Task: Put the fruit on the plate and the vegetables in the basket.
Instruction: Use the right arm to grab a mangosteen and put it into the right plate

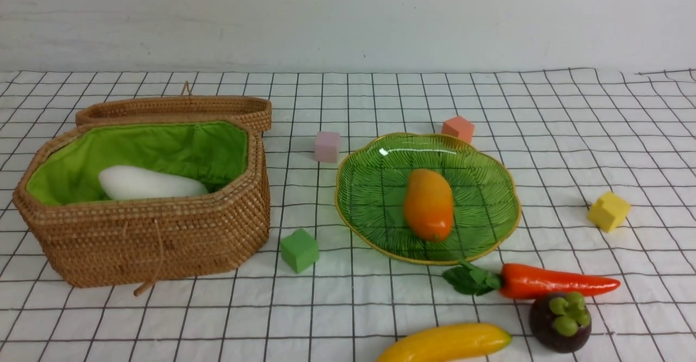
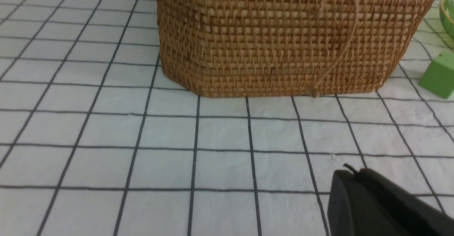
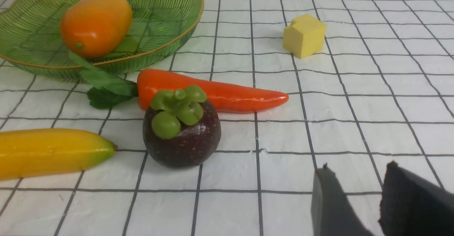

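Looking at your nearest bits first: your right gripper (image 3: 358, 167) hangs low over the cloth (image 3: 372, 105), jaws apart, nothing between them, just this side of the mangosteen (image 3: 181, 133). I'd guess that's your next pick. It's the closest fruit and round enough to pinch from the sides.
— gridfan

Agreed. Your left gripper (image 2: 354, 174) is clenched on nothing, parked low in front of the basket (image 2: 283, 41). Sitting there it's clear of the right arm's side, which I reckon is the point.
— bolts99

Next out: your banana (image 1: 446, 343) lies at the front edge beside the mangosteen, both on the cloth, neither on the plate (image 1: 375, 226) yet. The carrot (image 1: 554, 281) lies just behind them, with its leaves at the plate's rim. Touching or not, I can't tell. It's a veg on the wrong side, well away from the basket, so you're probably looking at a long carry or a hand-over.
— gridfan

Further back, your mango (image 1: 428, 204) lies mid-plate, so one fruit is sorted, and there's bare dish either side of it for the other two. The radish (image 1: 149, 183) lies inside the basket. The lid (image 1: 174, 109) sits off, just behind the basket, so the mouth is open for drops. Mind the green cube (image 1: 299, 249) between basket and plate if you carry low.
— bolts99
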Motion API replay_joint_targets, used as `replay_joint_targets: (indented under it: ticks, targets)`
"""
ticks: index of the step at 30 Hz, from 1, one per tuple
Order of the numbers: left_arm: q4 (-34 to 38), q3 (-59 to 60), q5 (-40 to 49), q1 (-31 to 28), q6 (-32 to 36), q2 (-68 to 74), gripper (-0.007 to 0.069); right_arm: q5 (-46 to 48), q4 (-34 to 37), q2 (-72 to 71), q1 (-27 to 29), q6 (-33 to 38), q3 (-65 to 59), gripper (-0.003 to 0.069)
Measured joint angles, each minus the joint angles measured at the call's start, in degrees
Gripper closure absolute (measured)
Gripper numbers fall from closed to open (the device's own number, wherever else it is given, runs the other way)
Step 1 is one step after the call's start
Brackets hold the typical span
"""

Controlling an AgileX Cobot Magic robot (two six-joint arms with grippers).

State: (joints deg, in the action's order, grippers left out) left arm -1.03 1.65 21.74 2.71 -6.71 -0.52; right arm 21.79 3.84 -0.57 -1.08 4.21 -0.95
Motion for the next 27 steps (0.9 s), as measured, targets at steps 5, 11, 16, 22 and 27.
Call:
replay_joint_targets:
  ticks: [5,11,16,22,27]
  targets:
    - [0.05,0.05,0.47,0.0,0.0,0.0,0.0631,0.0,0.0,0.0,0.0,0.0,0.0,0.0416]
    - [0.05,0.05,0.47,0.0,0.05,0.0,0.0627,0.0,0.0,0.0,0.0,0.0,0.0,0.0416]
    - [0.05,0.06,0.47,0.0,0.05,0.0,0.0624,0.0,-0.8,0.0,0.0,0.0,0.0,0.0416]
    - [0.05,0.11,0.47,0.0,0.05,0.0,0.0622,-0.07,-2.83,0.0,0.0,0.0,0.0,0.0416]
    - [0.05,0.11,0.47,0.0,0.05,0.0,0.0622,-5.96,-0.21,0.0,0.0,-0.06,-0.53,0.0416]
